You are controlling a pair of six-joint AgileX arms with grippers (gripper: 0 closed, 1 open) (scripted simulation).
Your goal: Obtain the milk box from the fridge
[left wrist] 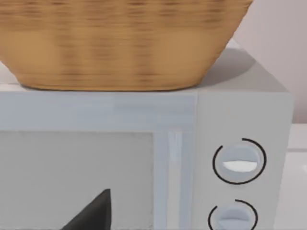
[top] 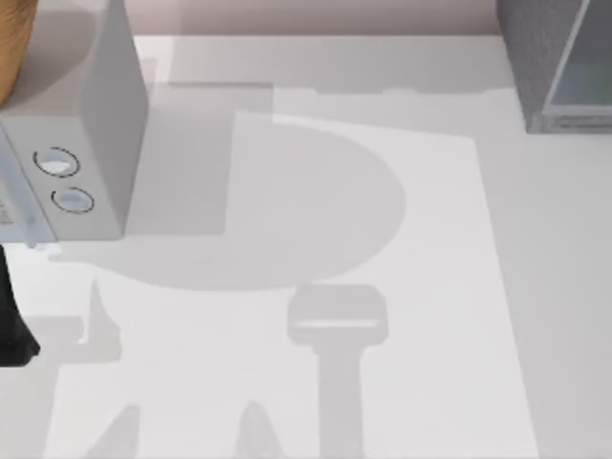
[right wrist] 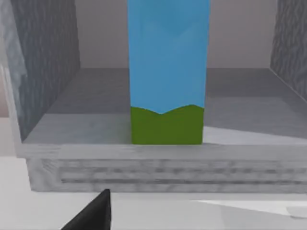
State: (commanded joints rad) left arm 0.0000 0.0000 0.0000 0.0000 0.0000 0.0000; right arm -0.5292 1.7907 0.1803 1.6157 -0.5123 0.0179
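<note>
Wicker basket (left wrist: 120, 43): sits on the light grey box with two dials (top: 72, 143), at the worktop's (top: 316, 239) left; left arm (top: 14, 325) idles beside it, pincer state cannot tell.
Fridge (top: 555, 67): far right, door open.
Milk box (right wrist: 168, 76): upright on the fridge floor, near the front lip; sky-blue sides, green bottom band.
Right pincer: faces the carton from outside; one dark finger (right wrist: 93, 213) visible, opening cannot tell, nothing held.
Risk: an off-centre approach could tip the tall carton or snag the sill.

The top view looks down on the bench (top: 316, 191); the left wrist view closely faces the microwave (left wrist: 144, 143), the right wrist view the fridge (right wrist: 48, 96), both seemingly level.
</note>
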